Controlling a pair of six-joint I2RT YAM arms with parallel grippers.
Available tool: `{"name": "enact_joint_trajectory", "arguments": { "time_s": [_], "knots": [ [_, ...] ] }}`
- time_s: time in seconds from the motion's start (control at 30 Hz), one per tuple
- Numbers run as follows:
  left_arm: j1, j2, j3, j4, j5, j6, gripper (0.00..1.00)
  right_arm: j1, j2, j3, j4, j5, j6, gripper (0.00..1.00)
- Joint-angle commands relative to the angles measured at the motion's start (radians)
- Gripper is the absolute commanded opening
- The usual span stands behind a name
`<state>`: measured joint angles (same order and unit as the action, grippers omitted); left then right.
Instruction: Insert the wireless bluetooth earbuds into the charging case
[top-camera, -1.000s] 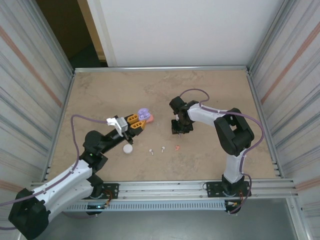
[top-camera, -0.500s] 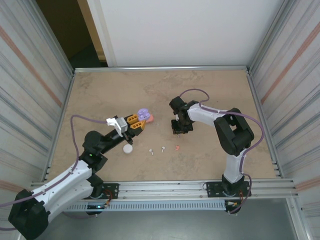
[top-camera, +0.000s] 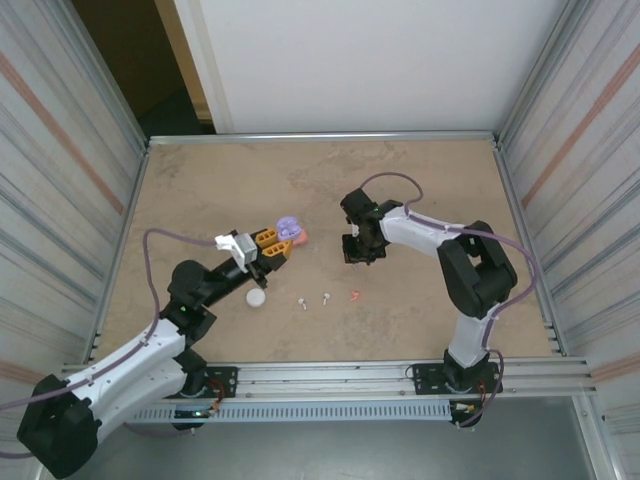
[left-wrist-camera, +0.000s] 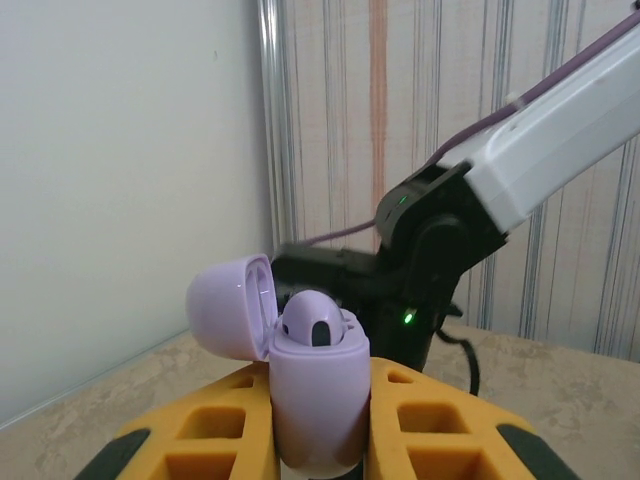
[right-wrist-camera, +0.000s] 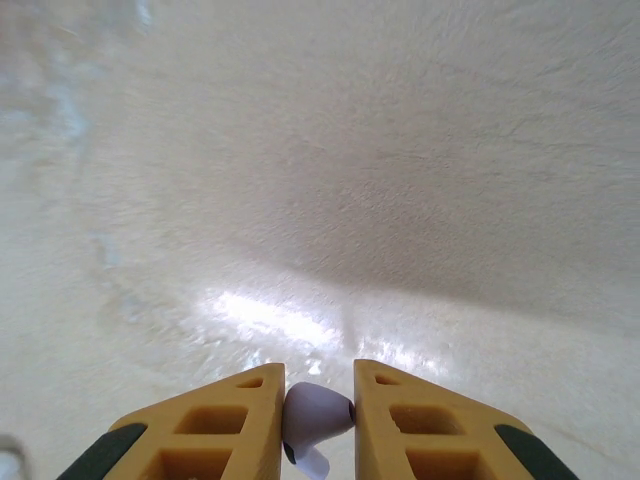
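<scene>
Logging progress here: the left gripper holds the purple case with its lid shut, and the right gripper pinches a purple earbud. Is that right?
Not quite: the lid is open, not shut. The left wrist view shows the left gripper holding the purple case with that lid flipped back. The right gripper does pinch a purple earbud.

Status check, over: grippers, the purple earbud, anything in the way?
Left gripper shut on purple case, lid open. Right gripper shut on purple earbud, apart from case. Two white earbuds, one coral earbud loose on table.
</scene>
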<state>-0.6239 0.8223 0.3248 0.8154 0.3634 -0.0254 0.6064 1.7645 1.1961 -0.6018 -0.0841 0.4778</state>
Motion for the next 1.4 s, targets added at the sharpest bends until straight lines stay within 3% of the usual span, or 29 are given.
{"name": "enact_joint_trajectory", "arguments": {
  "time_s": [0.0, 0.63, 1.37],
  "knots": [
    [-0.007, 0.035, -0.01, 0.086, -0.022, -0.012, 0.0, -0.004, -0.114, -0.025, 0.043, -0.024, -0.016, 0.22],
    [-0.007, 0.294, 0.09, 0.334, 0.015, -0.041, 0.0, 0.006, -0.546, -0.047, 0.263, -0.148, 0.041, 0.22],
    [-0.006, 0.429, 0.155, 0.441, 0.092, -0.087, 0.0, 0.101, -0.601, 0.041, 0.432, -0.18, 0.063, 0.22]
  ]
}}
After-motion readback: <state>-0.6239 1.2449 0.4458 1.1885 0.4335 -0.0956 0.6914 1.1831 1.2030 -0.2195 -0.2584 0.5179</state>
